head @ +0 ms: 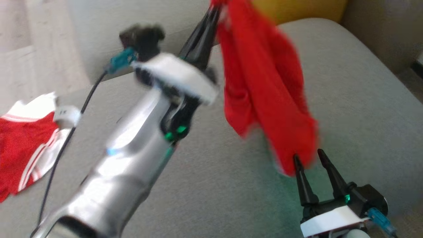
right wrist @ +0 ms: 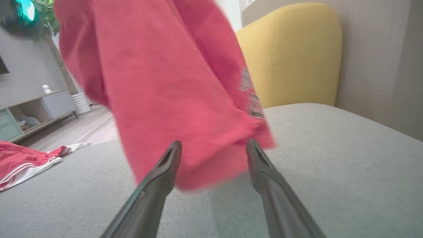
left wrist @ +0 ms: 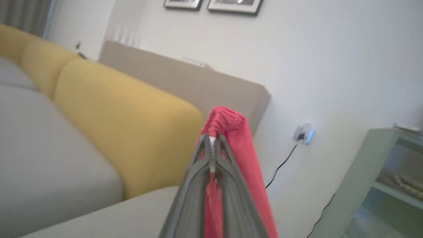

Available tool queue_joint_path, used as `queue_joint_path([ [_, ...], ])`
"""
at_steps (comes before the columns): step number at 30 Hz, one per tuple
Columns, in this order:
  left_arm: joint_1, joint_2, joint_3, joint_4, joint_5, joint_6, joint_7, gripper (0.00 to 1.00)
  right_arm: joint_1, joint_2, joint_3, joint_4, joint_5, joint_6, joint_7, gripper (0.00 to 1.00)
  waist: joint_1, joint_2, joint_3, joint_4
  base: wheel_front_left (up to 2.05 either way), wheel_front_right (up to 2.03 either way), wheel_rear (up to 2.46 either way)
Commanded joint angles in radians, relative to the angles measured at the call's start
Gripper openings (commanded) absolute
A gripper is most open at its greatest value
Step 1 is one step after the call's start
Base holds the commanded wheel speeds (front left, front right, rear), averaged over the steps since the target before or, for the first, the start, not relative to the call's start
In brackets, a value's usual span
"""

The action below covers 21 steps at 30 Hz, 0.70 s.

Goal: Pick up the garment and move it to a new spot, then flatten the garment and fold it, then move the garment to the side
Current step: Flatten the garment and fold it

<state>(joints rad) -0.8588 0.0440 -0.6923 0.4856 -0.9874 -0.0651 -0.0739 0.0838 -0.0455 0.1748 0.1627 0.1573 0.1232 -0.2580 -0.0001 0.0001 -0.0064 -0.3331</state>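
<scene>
Garment (head: 264, 86), one red, hangs clamped in left fingers (left wrist: 211, 158); right fingers (head: 301, 183) wide apart, gripping nothing; second garment (head: 23, 145) on sofa (head: 347, 82).

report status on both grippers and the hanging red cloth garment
Left gripper shut on red cloth garment, hanging above grey sofa cushion. Right gripper open at its lower hem. Red-and-white striped garment lies apart at left.

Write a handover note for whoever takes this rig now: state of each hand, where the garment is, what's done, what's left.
Left hand: shut on the red garment, which hangs over the grey sofa seat.
Right hand: open, fingertips at its hanging lower edge.
Done: pickup.
Left: set down elsewhere, flatten, fold, move aside.
Red-and-white garment lies on the seat, far left.
</scene>
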Motion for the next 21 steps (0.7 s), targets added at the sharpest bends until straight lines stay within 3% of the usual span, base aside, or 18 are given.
queue_joint_path([
  [1, 0.008, 0.044, 0.029, -0.007, -0.003, 0.006, 0.004, 0.00, -0.028, -0.005, 0.020, -0.034, 0.005, 0.008, -0.004, 1.00, 0.0001, -0.0001, -0.005, 0.046, 0.00, 0.00, 0.00],
  [5, 0.128, 0.133, 0.021, 0.097, -0.023, 0.009, 0.049, 0.00, -0.017, -0.005, 0.016, -0.024, 0.008, 0.008, -0.004, 1.00, 0.0001, -0.0001, 0.011, 0.105, 0.00, 0.00, 0.00],
  [10, 0.217, 0.215, 0.021, 0.182, -0.021, -0.006, 0.032, 0.00, -0.021, -0.005, 0.016, 0.019, 0.027, 0.008, -0.004, 1.00, 0.0001, -0.0001, 0.055, 0.166, 0.00, 0.00, 0.00],
  [21, 0.184, 0.234, 0.002, 0.205, -0.020, -0.055, -0.008, 0.00, -0.124, -0.005, 0.099, 0.227, 0.029, 0.008, -0.004, 1.00, 0.0001, -0.0001, 0.121, 0.234, 0.00, 0.00, 0.00],
])
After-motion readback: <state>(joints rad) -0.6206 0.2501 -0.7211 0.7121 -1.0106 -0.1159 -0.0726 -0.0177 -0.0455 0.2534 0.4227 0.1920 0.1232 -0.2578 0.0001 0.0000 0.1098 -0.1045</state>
